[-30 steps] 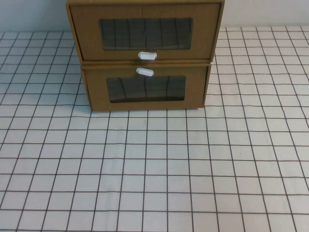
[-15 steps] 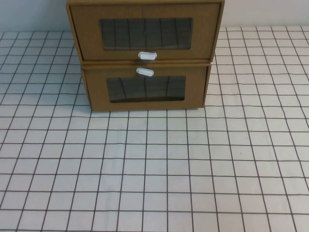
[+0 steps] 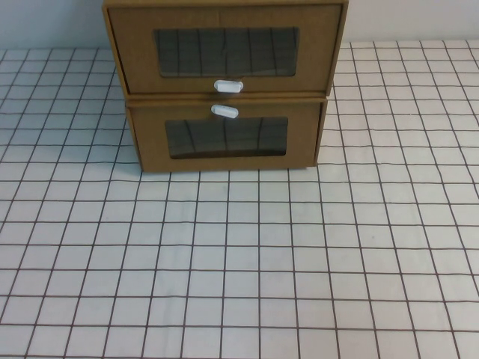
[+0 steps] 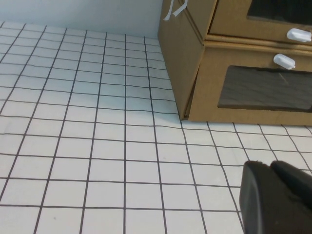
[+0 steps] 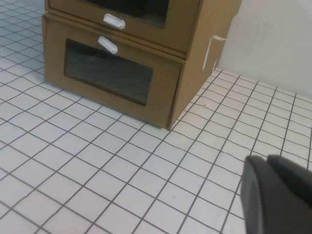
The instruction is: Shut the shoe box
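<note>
Two stacked boxes, shoe box point(image 3: 224, 48) atop twin box point(image 3: 224, 134), contents unclear, left end effector point(image 4: 278, 197) and right end effector point(image 5: 278, 195) high over table.

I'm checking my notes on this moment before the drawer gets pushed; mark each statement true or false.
1. Two cardboard boxes are stacked, the shoe box on top of the lower box. True.
2. The shoe box's white handle sits above its window. False: it sits just below the window.
3. The left claw is touching the lower box. False: it is apart from it, over the checked tablecloth.
4. The right claw is away from both boxes. True.
5. Both arms show in the high view. False: neither does.
</note>
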You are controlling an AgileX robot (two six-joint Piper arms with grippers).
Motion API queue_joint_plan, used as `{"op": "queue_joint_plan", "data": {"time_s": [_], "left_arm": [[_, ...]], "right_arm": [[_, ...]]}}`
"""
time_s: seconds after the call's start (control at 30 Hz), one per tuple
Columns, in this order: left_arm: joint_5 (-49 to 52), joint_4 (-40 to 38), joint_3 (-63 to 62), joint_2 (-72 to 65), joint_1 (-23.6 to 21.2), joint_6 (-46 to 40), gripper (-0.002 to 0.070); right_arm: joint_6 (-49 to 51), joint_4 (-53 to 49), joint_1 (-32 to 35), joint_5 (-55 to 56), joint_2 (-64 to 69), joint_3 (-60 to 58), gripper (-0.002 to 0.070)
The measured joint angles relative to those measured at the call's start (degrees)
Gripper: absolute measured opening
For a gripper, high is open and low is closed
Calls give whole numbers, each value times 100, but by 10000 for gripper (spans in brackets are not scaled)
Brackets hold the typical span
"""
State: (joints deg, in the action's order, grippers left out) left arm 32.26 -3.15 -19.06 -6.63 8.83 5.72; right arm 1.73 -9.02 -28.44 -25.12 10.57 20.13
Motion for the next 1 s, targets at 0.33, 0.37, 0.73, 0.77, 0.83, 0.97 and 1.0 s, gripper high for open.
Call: {"op": "queue_joint_plan", "data": {"time_s": [0.33, 0.37, 0.73, 0.77, 0.83, 0.97, 1.0], "left_arm": [[-309, 282, 512, 478, 0, -572, -6], [-429, 281, 678, 596, 0, -634, -6], [-1028, 315, 2055, 717, 0, -487, -6], [-1027, 315, 2055, 717, 0, -477, -6], [-1004, 315, 2055, 717, 0, -477, -6], [-1003, 315, 2055, 717, 0, -477, -6], [-1003, 315, 2055, 727, 0, -477, -6]], "right_arm": [[0, 0, 0, 0, 0, 0, -13], [0, 0, 0, 0, 0, 0, -13], [0, 2, 0, 0, 0, 0, -13], [0, 2, 0, 0, 0, 0, -13], [0, 14, 0, 0, 0, 0, -13], [0, 14, 0, 0, 0, 0, -13], [0, 14, 0, 0, 0, 0, -13]]}}
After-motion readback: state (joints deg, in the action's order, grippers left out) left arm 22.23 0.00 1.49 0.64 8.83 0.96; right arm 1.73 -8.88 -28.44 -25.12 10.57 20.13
